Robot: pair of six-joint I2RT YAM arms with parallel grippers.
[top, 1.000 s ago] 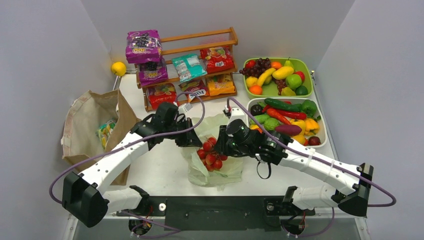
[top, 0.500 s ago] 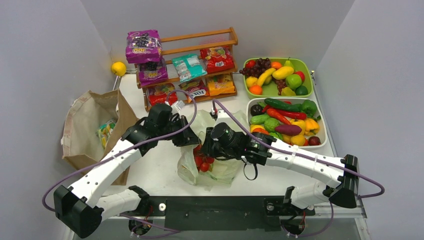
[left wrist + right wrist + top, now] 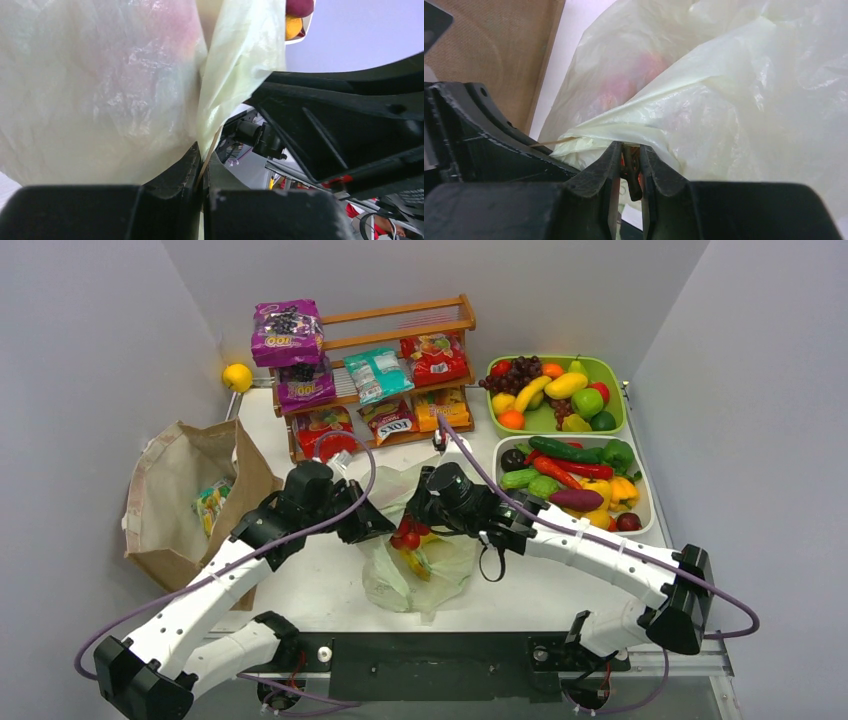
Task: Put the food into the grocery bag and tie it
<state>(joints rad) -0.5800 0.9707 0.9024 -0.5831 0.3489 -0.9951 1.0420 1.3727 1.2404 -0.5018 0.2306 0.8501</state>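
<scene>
The pale green grocery bag (image 3: 432, 578) lies mid-table with red toy fruit (image 3: 409, 538) and a yellow piece (image 3: 418, 563) showing through it. My left gripper (image 3: 377, 527) is shut on a thin fold of the bag's upper edge; in the left wrist view the film (image 3: 100, 90) runs down between its closed fingers (image 3: 204, 157). My right gripper (image 3: 414, 510) is right beside it, shut on the stem of the red toy fruit. A dark stem-like piece and a red glow sit between its fingers (image 3: 629, 152). The two grippers nearly touch above the bag.
A brown paper bag (image 3: 185, 490) stands at the left and shows in the right wrist view (image 3: 489, 50). A wooden rack (image 3: 400, 315) of snack packets is at the back. A green tray (image 3: 618, 390) of fruit and a white tray (image 3: 648, 502) of vegetables are at the right. A yellow ball (image 3: 237, 377) sits back left.
My right gripper has moved left and towards the back with the red fruit. The left gripper has risen slightly. The bag's mouth is still open, and a yellow piece now shows.
</scene>
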